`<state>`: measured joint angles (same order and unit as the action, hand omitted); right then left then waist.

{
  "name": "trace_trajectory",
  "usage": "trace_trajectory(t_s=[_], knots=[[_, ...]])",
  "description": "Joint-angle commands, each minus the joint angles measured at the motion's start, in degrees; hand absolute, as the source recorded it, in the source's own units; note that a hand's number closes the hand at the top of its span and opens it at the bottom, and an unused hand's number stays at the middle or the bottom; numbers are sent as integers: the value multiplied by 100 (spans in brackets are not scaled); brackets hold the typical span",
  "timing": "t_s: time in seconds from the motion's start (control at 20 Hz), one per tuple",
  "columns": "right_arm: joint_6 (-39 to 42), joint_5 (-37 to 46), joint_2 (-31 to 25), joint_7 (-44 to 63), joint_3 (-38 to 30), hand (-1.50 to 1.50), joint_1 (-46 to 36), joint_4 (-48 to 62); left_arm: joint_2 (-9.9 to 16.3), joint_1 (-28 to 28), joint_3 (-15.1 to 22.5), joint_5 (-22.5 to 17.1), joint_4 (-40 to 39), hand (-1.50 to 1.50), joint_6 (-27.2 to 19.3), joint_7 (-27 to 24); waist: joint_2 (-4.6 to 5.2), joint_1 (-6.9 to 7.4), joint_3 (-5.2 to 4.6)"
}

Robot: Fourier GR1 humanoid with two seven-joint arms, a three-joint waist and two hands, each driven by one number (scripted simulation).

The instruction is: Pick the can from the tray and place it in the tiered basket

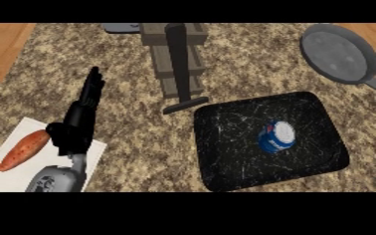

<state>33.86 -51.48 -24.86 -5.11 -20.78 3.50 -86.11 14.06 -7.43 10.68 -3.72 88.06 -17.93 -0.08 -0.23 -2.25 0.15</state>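
A blue and white can (277, 136) lies in the middle of a black tray (220, 164) at the lower right of the counter. The tiered basket (175, 59), grey-brown with a dark centre post, stands at the top middle. My left hand (79, 113) shows at the lower left, fingers straight and pointing up, holding nothing, well to the left of the tray. My right hand is out of sight.
A grey frying pan (336, 52) sits at the top right. An orange sweet potato (23, 150) lies on a white board (15, 176) at the lower left, beside my left forearm. A grey object (120, 28) pokes in at the top, left of the basket.
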Motion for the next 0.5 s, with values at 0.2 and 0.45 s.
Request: trace_trajectory(t_s=[0.2,0.45], knots=[[817,1879,-1802,-25,-705,-150,772,-1278,-104,91,108,175,15,0,-143,-17,-37,-53,-35],[398,3202,-2585,403,-905,-150,570,-2409,-224,-21,272,292,116,0,-215,126,-15,91,-36]])
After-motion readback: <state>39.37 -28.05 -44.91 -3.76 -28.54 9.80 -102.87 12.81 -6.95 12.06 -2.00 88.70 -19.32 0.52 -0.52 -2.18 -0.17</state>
